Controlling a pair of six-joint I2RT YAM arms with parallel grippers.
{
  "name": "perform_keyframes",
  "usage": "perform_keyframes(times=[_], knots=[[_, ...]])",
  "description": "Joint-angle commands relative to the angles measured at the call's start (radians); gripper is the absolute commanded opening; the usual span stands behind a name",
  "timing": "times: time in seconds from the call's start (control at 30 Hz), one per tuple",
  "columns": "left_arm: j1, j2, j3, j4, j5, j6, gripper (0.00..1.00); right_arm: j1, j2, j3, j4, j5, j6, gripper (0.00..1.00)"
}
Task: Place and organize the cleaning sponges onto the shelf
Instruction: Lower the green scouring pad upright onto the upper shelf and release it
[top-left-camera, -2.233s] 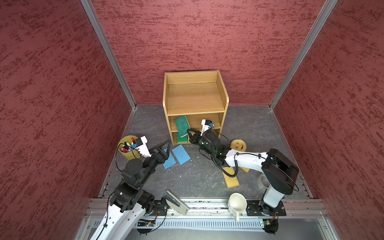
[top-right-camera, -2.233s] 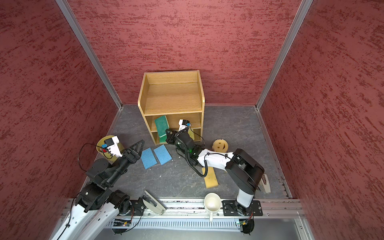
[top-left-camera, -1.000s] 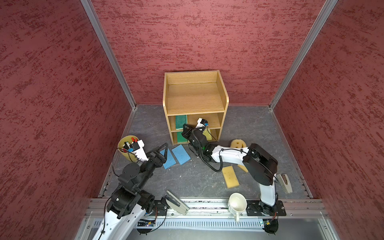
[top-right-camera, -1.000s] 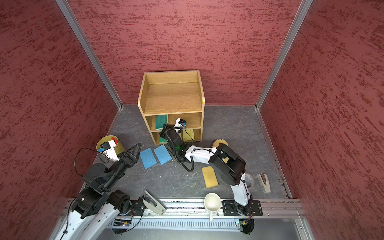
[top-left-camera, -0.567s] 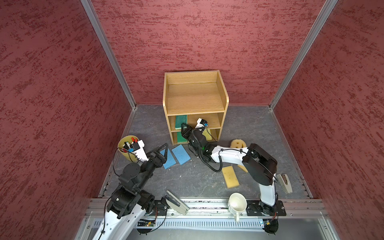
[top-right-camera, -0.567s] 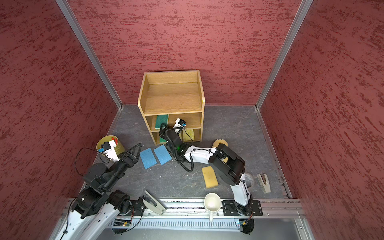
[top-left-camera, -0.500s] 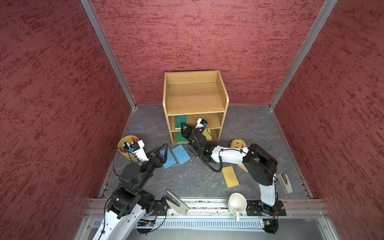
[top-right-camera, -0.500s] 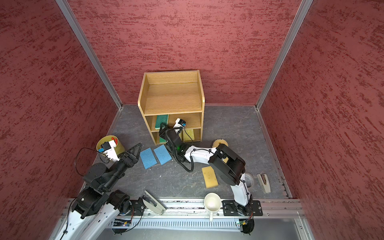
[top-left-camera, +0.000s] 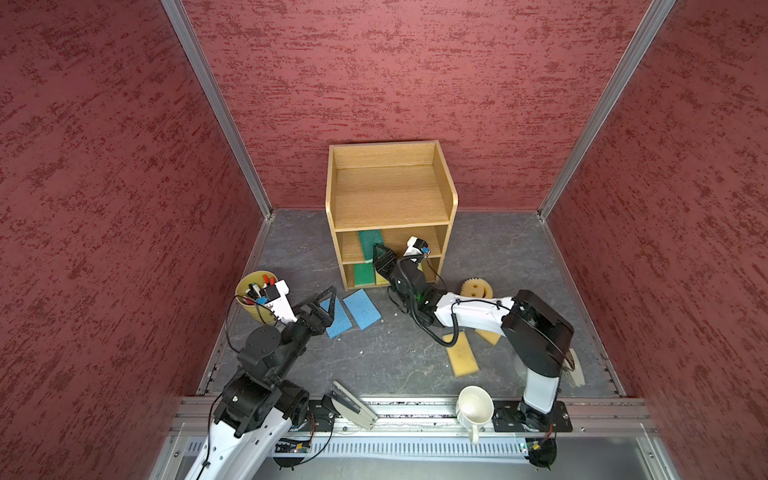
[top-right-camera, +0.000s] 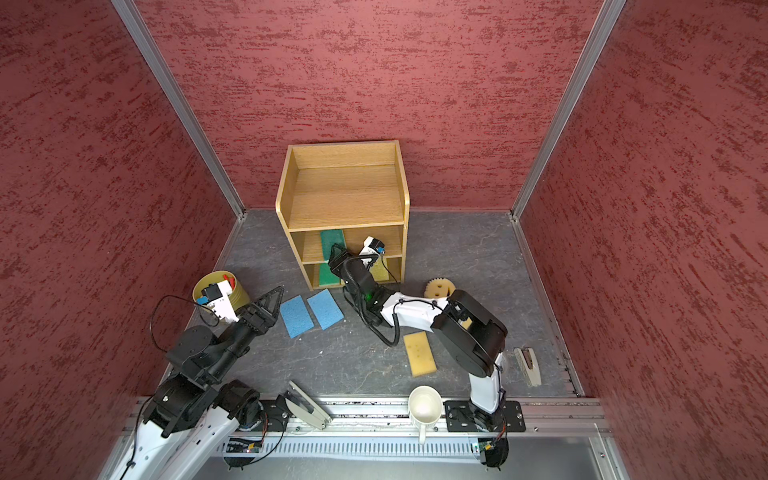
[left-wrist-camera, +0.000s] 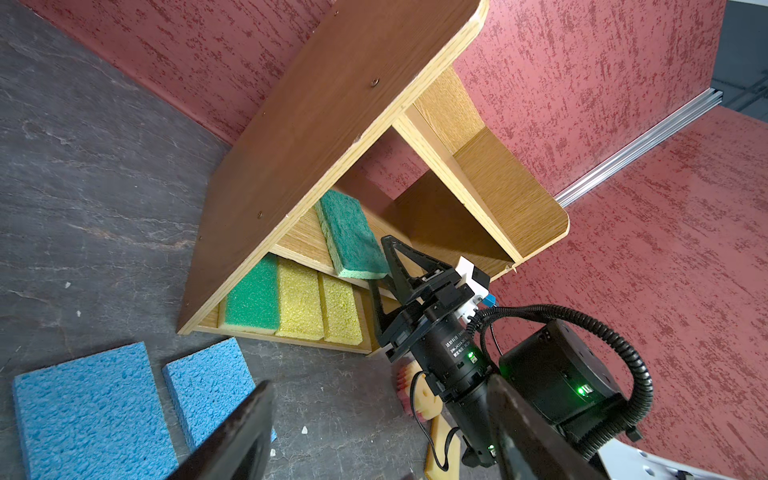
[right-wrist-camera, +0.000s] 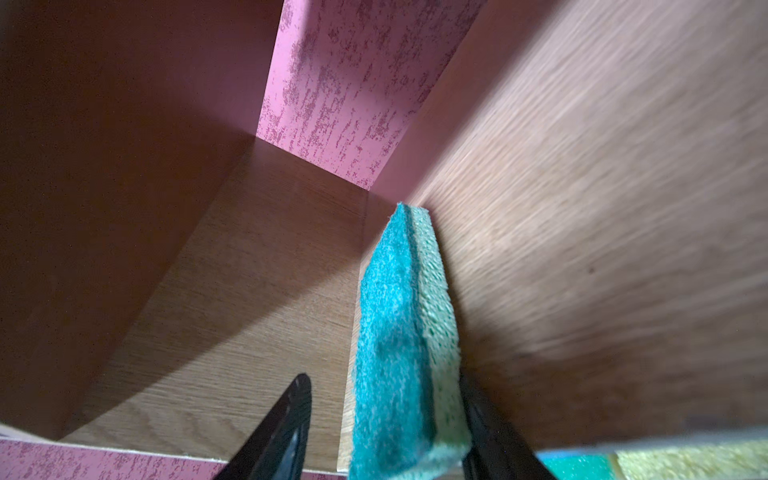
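Note:
The oak shelf (top-left-camera: 390, 195) (top-right-camera: 345, 195) stands at the back wall. My right gripper (top-left-camera: 377, 253) (right-wrist-camera: 384, 380) is open at its middle tier, straddling a dark green sponge (top-left-camera: 370, 243) (right-wrist-camera: 395, 332) that lies there; one finger touches its pale side. The lowest tier holds a green sponge (left-wrist-camera: 253, 295) and two yellow sponges (left-wrist-camera: 298, 303). Two blue sponges (top-left-camera: 361, 308) (top-right-camera: 296, 316) lie on the floor, with my left gripper (top-left-camera: 330, 301) (left-wrist-camera: 379, 382) open and empty high above it. Two tan sponges (top-left-camera: 461, 357) and the smiley sponge (top-left-camera: 476, 287) lie by the right arm.
A yellow pen cup (top-left-camera: 253, 286) stands left of the left gripper. A white mug (top-left-camera: 473, 405) and a grey tool (top-left-camera: 353, 405) sit on the front rail, another grey tool (top-right-camera: 528, 365) at the right. Red walls close in three sides.
The right gripper pushed the green sponge further into the middle tier and its jaws are now opening around it. The left arm has hardly moved.

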Motion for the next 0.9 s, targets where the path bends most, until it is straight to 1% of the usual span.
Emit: perform_keyframes(times=[0.0,0.03,0.13,0.17,0.2,0.27,0.37,0.57,0.77,0.87], knots=[[-0.002,0.007,-0.009,0.007,0.001,0.005,0.79,-0.007,0.001,0.027,-0.079,-0.021,-0.005,0.63],[-0.002,0.005,-0.008,0.007,0.001,0.006,0.8,-0.005,0.008,0.054,-0.119,-0.025,-0.029,0.65],[-0.002,0.005,-0.007,0.007,0.0,0.007,0.8,-0.005,0.039,0.175,-0.317,-0.037,-0.127,0.72],[-0.003,0.007,-0.009,0.008,0.0,0.008,0.8,-0.005,0.05,0.197,-0.34,-0.058,-0.164,0.72],[-0.002,0.007,-0.009,0.007,-0.002,0.011,0.8,-0.005,0.055,0.21,-0.365,-0.063,-0.173,0.72],[-0.002,0.008,-0.013,0.009,-0.003,0.01,0.8,-0.005,0.061,0.204,-0.361,-0.083,-0.174,0.72],[-0.002,0.008,-0.017,0.011,0.0,0.007,0.8,-0.007,0.06,0.183,-0.361,-0.083,-0.166,0.72],[-0.002,0.001,-0.013,-0.004,-0.004,0.014,0.8,-0.015,0.021,0.148,-0.382,-0.092,-0.176,0.75],[-0.003,-0.002,-0.015,-0.005,-0.004,0.014,0.81,-0.017,-0.037,0.133,-0.479,-0.063,-0.219,0.77],[-0.003,-0.001,-0.017,-0.008,-0.006,0.014,0.81,-0.018,-0.048,0.174,-0.571,-0.076,-0.279,0.77]])
